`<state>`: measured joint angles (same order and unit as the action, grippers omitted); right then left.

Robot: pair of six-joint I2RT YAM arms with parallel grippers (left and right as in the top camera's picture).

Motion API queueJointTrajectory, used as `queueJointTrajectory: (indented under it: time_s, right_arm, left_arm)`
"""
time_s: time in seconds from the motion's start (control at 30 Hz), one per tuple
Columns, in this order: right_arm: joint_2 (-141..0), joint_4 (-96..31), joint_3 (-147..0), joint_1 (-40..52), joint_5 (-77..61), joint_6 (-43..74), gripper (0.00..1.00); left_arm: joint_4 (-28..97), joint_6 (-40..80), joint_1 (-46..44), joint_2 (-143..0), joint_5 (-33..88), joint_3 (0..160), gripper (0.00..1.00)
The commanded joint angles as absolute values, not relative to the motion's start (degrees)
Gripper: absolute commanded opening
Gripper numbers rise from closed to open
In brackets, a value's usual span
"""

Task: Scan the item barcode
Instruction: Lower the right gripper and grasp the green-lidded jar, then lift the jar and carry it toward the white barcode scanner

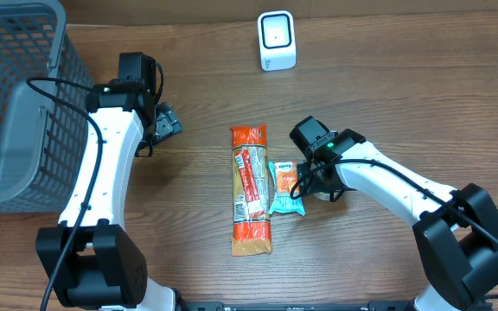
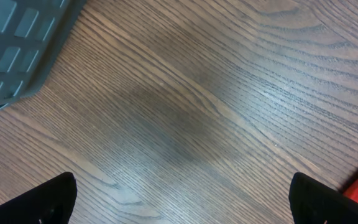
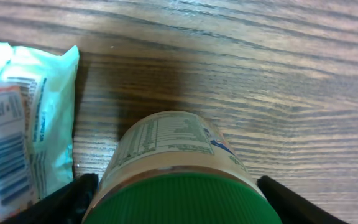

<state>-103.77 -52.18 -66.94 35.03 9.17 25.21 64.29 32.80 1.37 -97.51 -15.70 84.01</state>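
Left end effector (image 2: pixel 182 202) open above desk (image 2: pixel 197 93). Right end effector (image 3: pixel 176 199) straddles jar (image 3: pixel 166 140), 3 o'clock of packet (image 3: pixel 23 124); grip cannot be confirmed.

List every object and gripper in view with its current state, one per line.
Jar: upright, lid on.
Teal packet: flat, barcode up.
Orange package: lying flat.
Scanner: standing upright.
Left gripper: open, empty.
Right gripper: straddling jar, grip unclear.

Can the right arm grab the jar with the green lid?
Probably yes. The right gripper has a finger on either side of the jar, and the teal packet lies just outside them, not in between.
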Motion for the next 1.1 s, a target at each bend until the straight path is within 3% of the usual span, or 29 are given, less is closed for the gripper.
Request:
queueJointTrajectory:
  time_s: [0.0, 0.17, 0.27, 0.43, 0.8, 0.93, 1.07]
  right_arm:
    - [-103.66, -52.14, -66.67, 35.24, 10.48, 25.19, 0.76]
    - [-103.66, -52.10, -66.67, 35.24, 10.48, 25.19, 0.55]
    - [-103.63, -52.10, -66.70, 35.24, 10.48, 25.21, 0.48]
    - [-103.63, -52.10, -66.70, 35.24, 10.46, 25.21, 0.47]
    - [-103.63, -52.12, -66.78, 35.24, 10.48, 23.46, 0.34]
    - [-103.63, -52.21, -67.09, 35.24, 10.46, 23.46, 0.13]
    - [-103.63, -52.82, -67.99, 35.24, 10.46, 23.46, 0.15]
  left_arm:
    - [64.27, 32.12, 1.13, -96.42, -16.51, 84.86, 1.00]
    - [64.25, 32.14, 1.10, -96.42, -16.49, 84.86, 1.00]
    - [64.25, 32.14, 1.08, -96.42, -16.47, 84.86, 1.00]
    - [64.25, 32.14, 1.15, -96.42, -16.51, 84.86, 1.00]
    - [64.25, 32.14, 1.15, -96.42, -16.49, 84.86, 1.00]
    - [64.25, 32.14, 1.15, -96.42, -16.49, 84.86, 1.00]
    - [64.25, 32.14, 1.15, -96.42, -16.49, 84.86, 1.00]
